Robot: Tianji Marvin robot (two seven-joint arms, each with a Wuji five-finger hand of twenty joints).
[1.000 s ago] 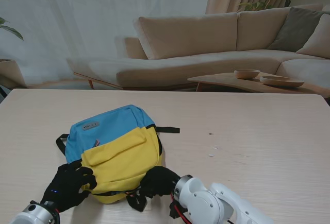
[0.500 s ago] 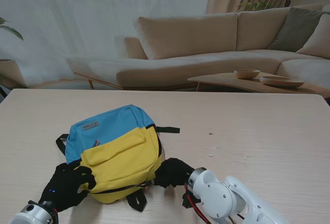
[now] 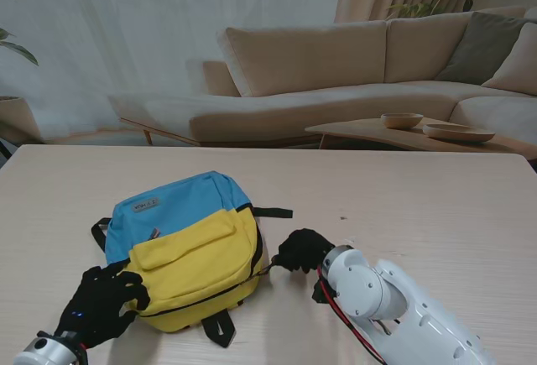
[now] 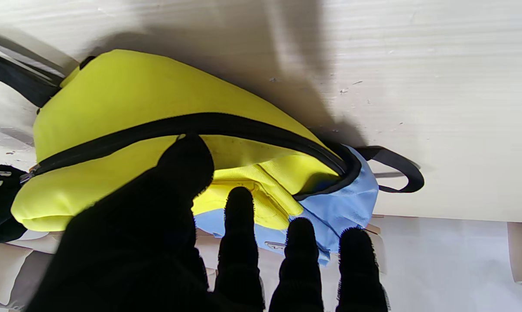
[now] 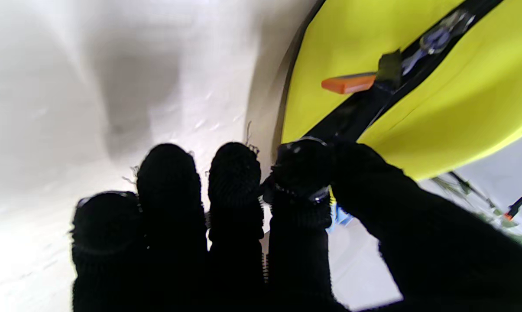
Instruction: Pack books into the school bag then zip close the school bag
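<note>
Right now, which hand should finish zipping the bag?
Probably the right hand: its thumb and finger already pinch at the black zipper on the bag. The left hand rests open on the bag's near left corner, steadying it.

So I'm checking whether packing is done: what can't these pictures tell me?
- Books: none visible; the school bag shows only its outside in every view.
- Zipper's far end: left wrist view, blocked by the right hand's fingers.
- Bag label: stand view, too small to read.
</note>
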